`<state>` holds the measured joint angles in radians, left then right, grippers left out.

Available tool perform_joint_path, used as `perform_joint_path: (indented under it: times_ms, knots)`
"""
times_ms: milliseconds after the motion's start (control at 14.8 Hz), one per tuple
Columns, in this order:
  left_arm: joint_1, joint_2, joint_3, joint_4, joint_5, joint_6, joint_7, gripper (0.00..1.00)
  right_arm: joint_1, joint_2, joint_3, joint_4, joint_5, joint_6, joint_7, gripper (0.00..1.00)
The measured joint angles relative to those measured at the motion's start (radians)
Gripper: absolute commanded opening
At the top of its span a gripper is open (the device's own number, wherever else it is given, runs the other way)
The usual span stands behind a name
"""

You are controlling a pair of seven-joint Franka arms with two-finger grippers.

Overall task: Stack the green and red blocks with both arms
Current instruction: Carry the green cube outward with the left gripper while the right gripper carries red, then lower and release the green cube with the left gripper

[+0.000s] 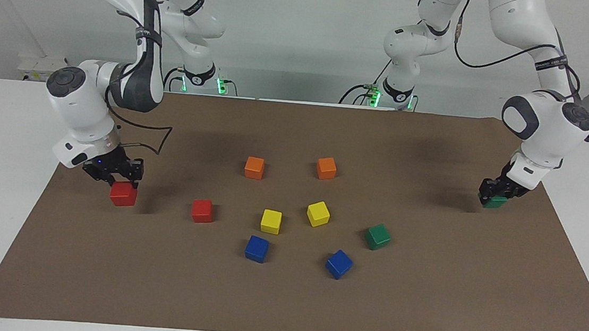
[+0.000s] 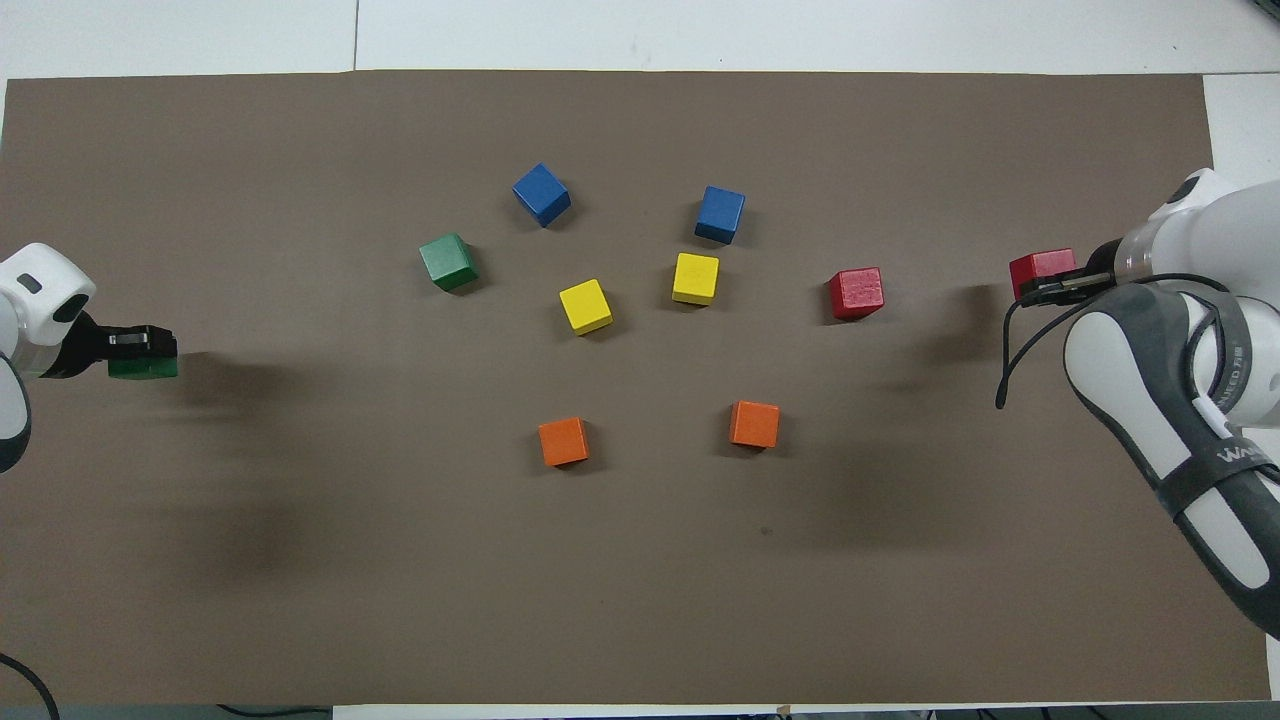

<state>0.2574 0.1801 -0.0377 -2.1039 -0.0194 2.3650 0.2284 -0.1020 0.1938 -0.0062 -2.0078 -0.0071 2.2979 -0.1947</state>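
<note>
Mat (image 1: 282,303) of brown covers the table, and all places here are read from it. The left gripper (image 1: 495,195) hangs over its edge at the left arm's end, clamped on a green block (image 1: 495,203). The right gripper (image 1: 113,172) hangs low over the right arm's end, clamped on a red block (image 1: 123,194). The second red block (image 1: 202,211) and second green block (image 1: 377,237) lie on its middle, flanking the yellow cubes (image 1: 271,221).

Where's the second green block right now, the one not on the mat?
It is in the left gripper, the held green block raised over the brown mat at the left arm's end.
</note>
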Motion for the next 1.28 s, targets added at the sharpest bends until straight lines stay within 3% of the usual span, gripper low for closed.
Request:
perform_joint_path:
  times_ms: [608, 675, 743, 1080, 1283]
  knots:
    - [0.001, 0.075, -0.007, -0.001, 0.000, 0.084, 0.001, 0.00, -0.007, 0.039, -0.001, -0.053, 0.000, 0.081, 0.000, 0.00]
    - [0.001, 0.075, -0.007, -0.001, 0.000, 0.084, 0.006, 0.25, -0.007, 0.039, -0.001, -0.055, 0.000, 0.081, 0.000, 0.00]
    - [0.001, 0.075, -0.008, -0.001, 0.000, 0.085, 0.022, 0.99, -0.007, 0.039, -0.001, -0.056, 0.000, 0.081, 0.000, 0.00]
    - [0.001, 0.075, -0.009, 0.011, 0.000, 0.070, 0.116, 1.00, -0.008, 0.041, -0.001, -0.084, 0.000, 0.127, 0.000, 0.00]
    - [-0.009, 0.073, -0.018, 0.123, 0.000, -0.058, 0.125, 1.00, -0.009, 0.046, -0.001, -0.100, 0.000, 0.148, 0.000, 0.00]
